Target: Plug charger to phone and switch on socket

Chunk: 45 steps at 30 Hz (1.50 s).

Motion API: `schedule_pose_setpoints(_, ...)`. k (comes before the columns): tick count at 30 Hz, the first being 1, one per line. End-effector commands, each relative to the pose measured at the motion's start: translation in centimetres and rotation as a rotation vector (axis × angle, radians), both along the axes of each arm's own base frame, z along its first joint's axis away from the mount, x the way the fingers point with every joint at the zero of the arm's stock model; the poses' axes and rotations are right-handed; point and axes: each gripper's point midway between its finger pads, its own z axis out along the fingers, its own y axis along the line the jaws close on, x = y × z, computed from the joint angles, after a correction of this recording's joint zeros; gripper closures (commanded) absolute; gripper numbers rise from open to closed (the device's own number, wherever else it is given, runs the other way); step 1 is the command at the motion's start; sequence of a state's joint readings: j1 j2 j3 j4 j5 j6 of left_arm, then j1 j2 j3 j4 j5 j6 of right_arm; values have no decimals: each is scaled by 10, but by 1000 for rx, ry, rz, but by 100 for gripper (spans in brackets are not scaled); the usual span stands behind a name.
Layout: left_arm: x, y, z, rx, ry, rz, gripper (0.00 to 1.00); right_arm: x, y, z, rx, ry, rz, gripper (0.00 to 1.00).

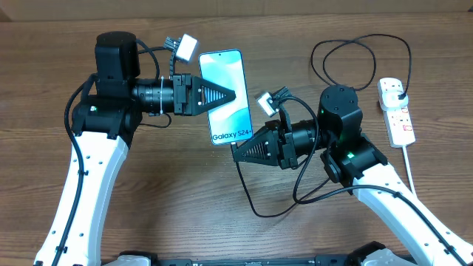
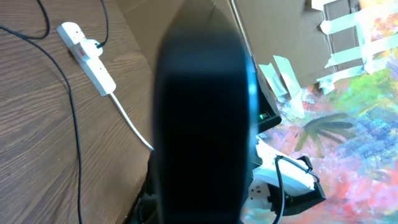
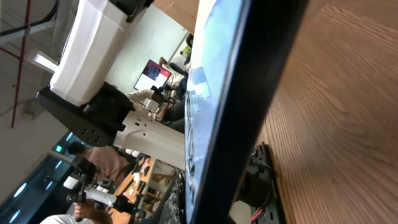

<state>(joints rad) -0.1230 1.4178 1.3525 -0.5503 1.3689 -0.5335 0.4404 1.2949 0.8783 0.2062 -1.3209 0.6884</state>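
The phone (image 1: 222, 70), its light blue screen lit and facing up, is held off the table. My left gripper (image 1: 233, 94), rolled on its side, is shut on the phone's left edge. In the left wrist view a black blur hides the fingers. My right gripper (image 1: 236, 156) is shut at the phone's lower end, where the thin black charger (image 1: 312, 63) cable runs into its tip. The connector is hidden, so I cannot tell if it is seated. The right wrist view shows the phone (image 3: 261, 81) edge-on. The white socket (image 1: 395, 111) lies far right with the white plug (image 1: 397, 93) in it.
The socket (image 2: 87, 56) and its thick white cord (image 2: 127, 121) also show in the left wrist view. That cord (image 1: 409, 166) runs toward the front edge beside my right arm. Slack charger cable loops on the wooden table (image 1: 162, 214) in front of the right gripper.
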Motion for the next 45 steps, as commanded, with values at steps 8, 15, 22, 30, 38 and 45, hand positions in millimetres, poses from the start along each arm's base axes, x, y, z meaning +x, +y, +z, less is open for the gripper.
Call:
schedule_pose_setpoints(8,-27,-10,3,-32,-46,-108,96,39,-1,13,0,-22,-227,96)
schedule_pose_setpoints(15,-29,-13,2,-27,-46,-115,96,43,-1,15,3,-33,-248,96)
schedule_pose_setpoints(22,-31,-16,2,-26,-43,-126,96,44,-1,25,36,-67,-251,96)
schedule_pose_setpoints(30,-33,-16,0,-22,-17,-125,96,51,-1,25,37,-72,-294,96)
schedule_pose_setpoints(38,-34,-16,-1,-20,-8,-125,96,56,-2,30,51,-96,-322,96)
schedule_pose_setpoints(45,-33,-16,-3,-11,4,-116,96,58,-2,30,51,-94,-333,51)
